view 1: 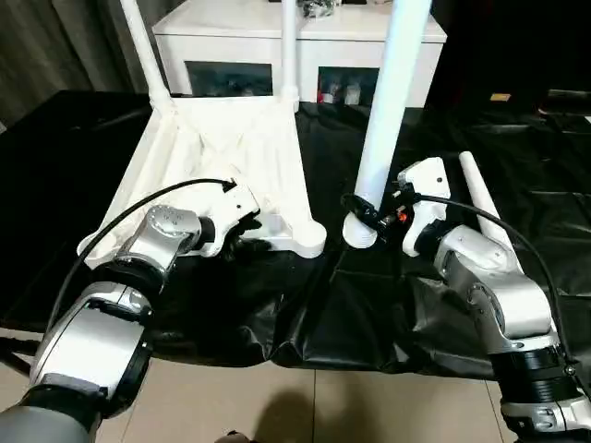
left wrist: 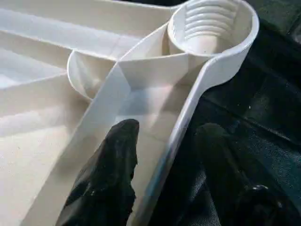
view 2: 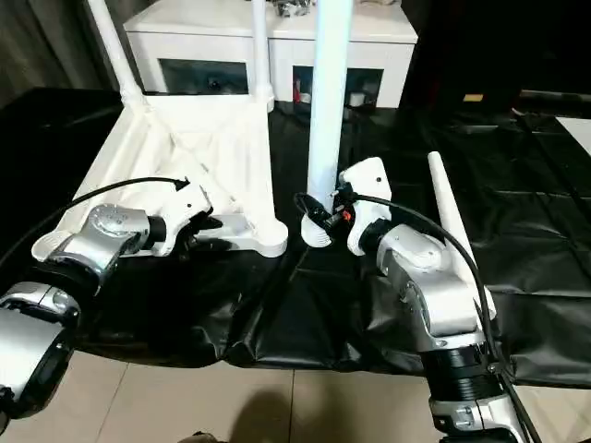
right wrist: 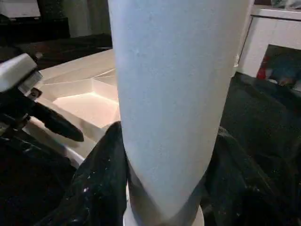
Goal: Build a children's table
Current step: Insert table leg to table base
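Plastic, hollow and ribbed, the inverted children's table top [view 1: 231, 152] lies on the black-covered tabletop [view 1: 406, 314] and should be light and stiff, though smooth enough to slide under a push. Two legs already stand in its far corners: one at the far left [view 1: 143, 51], one at the far right [view 1: 289, 46].

At its near edge the left end effector [view 1: 242, 235] straddles the rim wall [left wrist: 181, 127], one black finger [left wrist: 110, 174] inside the tray and the other outside, half spread; I cannot tell whether they pinch the wall yet. That thin upright wall looks a sound place to steady the top, just short of the empty threaded corner socket [left wrist: 211, 26].

Right of that socket, the right end effector [view 1: 369, 214] clamps a third leg [view 1: 392, 101] near its thick lower end, upright, with its base just beside the near right corner. A low hold gives control of the tip, yet the long shaft may sway.

Farther right, the fourth leg [view 1: 482, 198] lies loose on the tabletop.
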Robot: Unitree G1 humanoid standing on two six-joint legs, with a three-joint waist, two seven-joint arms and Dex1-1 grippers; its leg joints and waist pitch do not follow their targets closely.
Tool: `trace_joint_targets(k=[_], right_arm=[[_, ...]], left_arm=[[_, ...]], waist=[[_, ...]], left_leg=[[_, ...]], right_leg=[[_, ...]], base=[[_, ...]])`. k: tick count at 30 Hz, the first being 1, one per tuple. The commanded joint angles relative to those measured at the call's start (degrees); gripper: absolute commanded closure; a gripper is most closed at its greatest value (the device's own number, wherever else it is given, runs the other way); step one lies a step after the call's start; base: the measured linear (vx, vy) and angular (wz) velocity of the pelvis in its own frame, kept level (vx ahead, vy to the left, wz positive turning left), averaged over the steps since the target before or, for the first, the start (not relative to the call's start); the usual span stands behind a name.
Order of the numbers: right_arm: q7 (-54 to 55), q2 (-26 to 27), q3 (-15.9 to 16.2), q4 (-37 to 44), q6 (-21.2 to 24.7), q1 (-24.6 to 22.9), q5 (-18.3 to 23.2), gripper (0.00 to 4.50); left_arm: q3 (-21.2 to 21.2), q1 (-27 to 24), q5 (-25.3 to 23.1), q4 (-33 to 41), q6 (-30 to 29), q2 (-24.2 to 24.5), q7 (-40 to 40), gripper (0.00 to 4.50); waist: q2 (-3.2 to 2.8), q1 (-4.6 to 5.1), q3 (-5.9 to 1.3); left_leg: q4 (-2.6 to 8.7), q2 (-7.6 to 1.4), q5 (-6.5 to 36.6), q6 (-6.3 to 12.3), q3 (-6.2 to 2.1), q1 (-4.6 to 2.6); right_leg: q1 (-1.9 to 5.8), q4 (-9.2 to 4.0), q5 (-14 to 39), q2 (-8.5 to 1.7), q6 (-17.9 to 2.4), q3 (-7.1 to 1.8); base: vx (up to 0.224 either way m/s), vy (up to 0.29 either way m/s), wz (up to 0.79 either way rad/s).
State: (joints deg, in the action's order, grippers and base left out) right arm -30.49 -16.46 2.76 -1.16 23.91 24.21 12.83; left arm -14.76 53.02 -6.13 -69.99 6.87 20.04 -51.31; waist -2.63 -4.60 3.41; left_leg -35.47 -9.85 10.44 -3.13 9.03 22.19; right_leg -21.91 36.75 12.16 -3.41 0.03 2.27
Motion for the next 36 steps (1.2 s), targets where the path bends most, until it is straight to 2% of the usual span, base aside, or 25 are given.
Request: trace_joint_targets(k=[1, 2, 4, 5, 7, 8, 10, 11, 14, 16, 18, 19, 21, 25, 27, 28, 29, 30, 32, 33, 34, 35, 36], right_arm=[[0.0, -0.2, 0.0, 2.0, 0.5, -0.1, 0.1, 2.66], [0.1, -0.2, 0.0, 2.2, 0.6, -0.2, 0.1, 2.66], [0.3, -0.2, -0.1, 2.5, 0.6, -0.2, 0.3, 2.66], [0.5, -0.1, -0.3, 2.9, 0.7, -0.2, 0.4, 2.66], [0.6, -0.1, -0.4, 3.0, 0.8, -0.3, 0.5, 2.66], [0.6, -0.3, -0.7, 3.8, 1.0, -0.7, 0.7, 2.66], [0.5, -0.3, -0.8, 4.2, 1.1, -1.0, 0.8, 2.66], [0.5, -0.5, -0.9, 4.7, 1.2, -1.5, 0.9, 2.66], [0.7, -0.9, -1.2, 7.2, 2.2, -3.3, 1.3, 2.66], [0.8, -1.0, -1.3, 8.8, 2.8, -4.7, 1.6, 2.66], [1.1, -1.1, -1.2, 10.5, 3.8, -5.9, 1.9, 2.66], [1.2, -1.0, -1.2, 11.4, 4.5, -6.1, 2.1, 2.66], [1.4, -1.0, -1.0, 13.3, 5.4, -7.2, 2.4, 2.66], [0.9, -1.4, -0.9, 13.8, 6.3, -6.2, 2.8, 2.66], [1.2, -1.2, -0.7, 13.7, 6.3, -5.8, 2.7, 2.66], [1.2, -0.9, -0.7, 13.1, 6.1, -5.2, 2.7, 2.66], [1.4, -0.5, -0.8, 12.0, 5.6, -4.1, 2.6, 2.66], [1.4, -0.3, -0.8, 11.4, 5.3, -3.7, 2.5, 2.66], [1.4, 0.5, -1.3, 9.8, 5.0, -2.0, 3.0, 2.66], [1.4, 0.8, -1.4, 9.4, 5.0, -1.7, 3.3, 2.66], [1.4, 0.8, -1.4, 9.4, 5.0, -1.7, 3.3, 2.66], [1.2, 1.0, -1.4, 8.7, 4.8, -1.4, 3.6, 2.66], [0.9, 1.1, -1.0, 8.0, 4.2, -1.8, 3.6, 2.66]], left_arm=[[0.4, 1.5, -1.0, -1.2, 0.9, 0.0, 1.1, 2.48], [0.6, 1.9, -1.2, -2.1, 1.2, -0.3, 2.0, 2.62], [0.8, 2.4, -1.5, -3.0, 1.6, -0.6, 3.1, 2.84], [0.7, 2.6, -1.8, -3.5, 1.7, -0.7, 3.6, 2.84], [0.7, 2.6, -2.0, -3.6, 1.7, -0.8, 3.7, 3.13], [0.3, 2.5, -2.5, -4.0, 1.8, -0.9, 4.0, 3.13], [0.2, 2.4, -2.8, -4.1, 1.9, -0.9, 4.1, 3.23], [0.1, 2.2, -2.9, -4.2, 1.9, -1.0, 4.0, 3.29], [0.0, 1.4, -3.3, -4.7, 2.2, -1.6, 3.0, 3.57], [0.0, 0.7, -3.7, -4.9, 2.8, -1.8, 3.4, 3.69], [-0.1, 0.0, -4.3, -5.2, 3.2, -2.1, 4.5, 3.81], [-0.3, -0.2, -4.8, -5.3, 3.5, -2.1, 5.0, 3.85], [-0.7, -0.9, -5.6, -5.3, 3.9, -1.9, 5.4, 4.01], [-1.1, -1.7, -5.4, -4.8, 3.5, -0.6, -1.8, 4.24], [-0.8, -2.0, -4.8, -4.4, 3.8, 0.0, -4.6, 4.32], [-0.3, -2.1, -4.0, -3.8, 3.5, 0.4, -7.1, 4.36], [0.2, -2.4, -3.0, -2.6, 3.3, 1.2, -11.3, 4.48], [0.3, -2.6, -2.7, -2.0, 3.4, 1.6, -12.8, 4.48], [0.0, -4.5, -1.9, 2.5, 3.8, 3.3, -16.3, 4.48], [0.0, -5.2, -1.6, 4.0, 3.7, 3.7, -17.1, 4.48], [0.0, -5.2, -1.6, 4.0, 3.7, 3.7, -17.1, 4.48], [0.0, -6.1, -1.3, 5.7, 3.7, 4.0, -17.9, 4.48], [-0.1, -8.5, -0.5, 9.3, 3.5, 4.3, -18.9, 4.48]], waist=[[-0.43, 0.13, -4.33], [-0.60, 0.13, -4.32], [-0.51, 0.16, -4.26], [-1.22, 0.10, -4.25], [-0.70, 0.13, -4.24], [-1.07, 0.10, -4.25], [-1.00, 0.13, -4.20], [-1.30, 0.14, -4.15], [-1.00, 0.29, -4.10], [-1.33, 0.41, -4.06], [-1.34, 0.69, -4.09], [-1.03, 0.98, -4.19], [-1.08, 1.56, -4.16], [-1.24, 2.28, -4.13], [-1.25, 2.25, -4.16], [-1.14, 2.29, -4.20], [-0.62, 2.26, -4.26], [-0.90, 2.14, -4.30], [0.91, 1.74, -4.46], [0.22, 1.35, -4.57], [0.22, 1.35, -4.57], [-0.16, 1.16, -4.47], [0.19, 0.90, -4.48]], left_leg=[[4.67, -2.95, 12.5, -0.31, -1.02, -1.53], [4.67, -2.96, 12.6, -0.36, -1.05, -1.57], [4.72, -2.96, 13.3, -0.63, -1.05, -1.62], [4.67, -2.96, 13.4, -0.81, -1.11, -1.65], [4.76, -2.99, 13.7, -0.83, -1.07, -1.60], [4.69, -2.97, 13.6, -0.86, -1.08, -1.61], [4.75, -2.95, 14.2, -0.80, -1.09, -1.61], [4.80, -3.00, 14.4, -0.84, -1.14, -1.59], [4.88, -2.95, 14.4, -0.57, -1.10, -1.53], [4.94, -2.99, 14.3, -0.44, -1.17, -1.46], [5.00, -3.05, 14.4, -0.40, -1.22, -1.39], [4.99, -2.95, 13.6, -0.10, -1.20, -1.28], [4.96, -2.81, 12.5, 0.35, -1.26, -0.98], [5.04, -2.65, 12.0, 1.15, -1.29, -0.82], [5.01, -2.67, 12.0, 1.27, -1.19, -1.06], [4.97, -2.66, 11.7, 1.34, -1.11, -1.06], [5.03, -2.71, 10.6, 1.71, -1.00, -1.02], [4.98, -2.73, 10.1, 1.87, -1.04, -1.04], [4.96, -2.80, 7.7, 3.33, -0.62, -1.05], [4.93, -2.96, 6.1, 3.83, -0.70, -0.94], [4.93, -2.96, 6.1, 3.83, -0.70, -0.94], [4.95, -3.28, 6.7, 3.55, -0.53, -1.44], [5.13, -3.55, 6.9, 3.31, -0.63, -1.35]], right_leg=[[2.67, -4.40, 1.5, -4.94, -15.8, -2.67], [2.60, -4.43, 1.6, -4.99, -15.8, -2.69], [2.54, -4.53, 2.0, -4.92, -15.8, -2.68], [2.49, -4.51, 2.1, -5.01, -15.8, -2.77], [2.61, -4.57, 2.0, -4.96, -15.8, -2.79], [2.58, -4.55, 2.0, -5.04, -15.9, -2.80], [2.61, -4.74, 2.8, -4.93, -15.6, -2.80], [2.58, -4.75, 3.0, -4.94, -15.5, -2.82], [2.61, -4.88, 4.1, -4.90, -15.1, -2.82], [2.58, -4.98, 4.9, -4.94, -15.0, -2.82], [2.67, -4.97, 3.9, -4.90, -15.0, -2.82], [2.81, -4.90, 2.8, -4.90, -15.2, -2.79], [3.05, -4.81, 2.2, -4.86, -15.2, -2.69], [3.17, -5.07, 3.2, -4.99, -15.1, -2.63], [2.95, -5.25, 3.6, -5.01, -15.4, -2.65], [2.96, -5.24, 3.3, -5.01, -15.5, -2.68], [2.97, -5.06, 1.7, -4.98, -16.2, -2.61], [2.93, -4.87, 1.3, -5.09, -16.4, -2.63], [2.95, -4.73, -1.0, -5.14, -16.8, -2.55], [2.87, -4.37, -1.6, -5.48, -16.7, -2.52], [2.87, -4.37, -1.6, -5.48, -16.7, -2.52], [2.27, -4.45, -1.9, -5.19, -16.7, -2.49], [2.54, -4.09, -2.6, -5.41, -16.8, -2.48]], base=[[0.000, 0.000, 0.00], [0.000, 0.000, 0.00], [0.000, 0.000, 0.00], [0.000, 0.000, 0.00], [0.000, 0.000, 0.00], [0.000, 0.000, 0.00], [0.000, 0.000, 0.00], [0.000, 0.000, 0.00], [0.000, 0.000, 0.00], [0.000, 0.000, 0.00], [0.000, 0.000, 0.00], [0.000, 0.000, 0.00], [0.000, 0.000, 0.00], [0.000, 0.000, 0.00], [0.000, 0.000, 0.00], [0.000, 0.000, 0.00], [0.000, 0.000, 0.00], [0.000, 0.000, 0.00], [0.000, 0.000, 0.00], [0.000, 0.000, 0.00], [0.000, 0.000, 0.00], [0.000, 0.000, 0.00], [0.000, 0.000, 0.00]])
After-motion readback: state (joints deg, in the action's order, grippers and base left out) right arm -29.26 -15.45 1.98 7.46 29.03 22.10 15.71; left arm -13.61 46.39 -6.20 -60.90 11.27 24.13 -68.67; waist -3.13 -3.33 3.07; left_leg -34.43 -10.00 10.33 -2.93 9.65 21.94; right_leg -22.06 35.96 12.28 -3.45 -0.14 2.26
